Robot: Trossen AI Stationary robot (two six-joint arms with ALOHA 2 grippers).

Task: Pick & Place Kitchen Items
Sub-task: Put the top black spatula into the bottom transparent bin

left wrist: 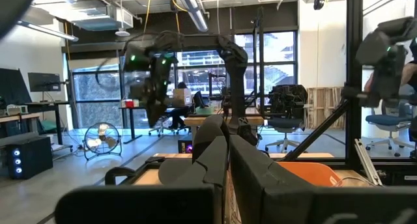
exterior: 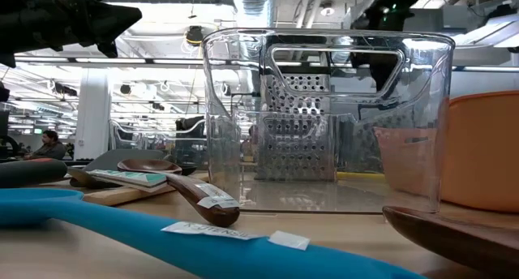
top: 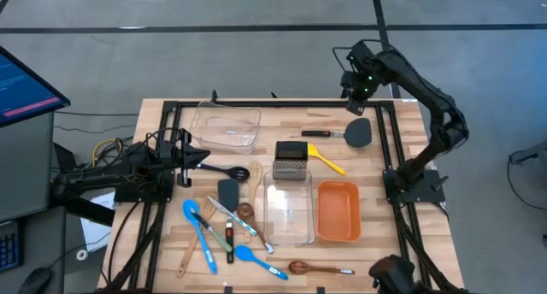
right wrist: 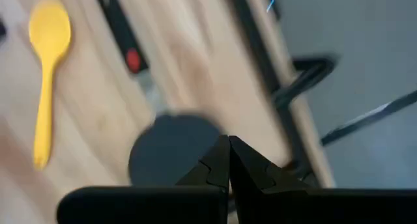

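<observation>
The utensils lie flat on the wooden table. A black turner [top: 359, 133] with a red-marked handle [top: 316, 133] lies at the far right, and a yellow spoon [top: 329, 161] lies beside the steel grater [top: 291, 160], which stands upright. Blue spoons [top: 201, 234], wooden spoons [top: 248, 210], knives and black utensils [top: 226, 181] lie at the near left. My right gripper [top: 357, 93] is shut and empty, raised above the turner's head [right wrist: 172, 149]. My left gripper [top: 195, 155] is shut and empty, level at the table's left side.
A clear container [top: 225, 125] stands at the far left, a second clear container [top: 288, 210] at the near middle and an orange container [top: 338, 210] to its right. A wooden spoon [top: 316, 267] lies at the near edge. Black frame rails [top: 386, 140] run along the table's sides.
</observation>
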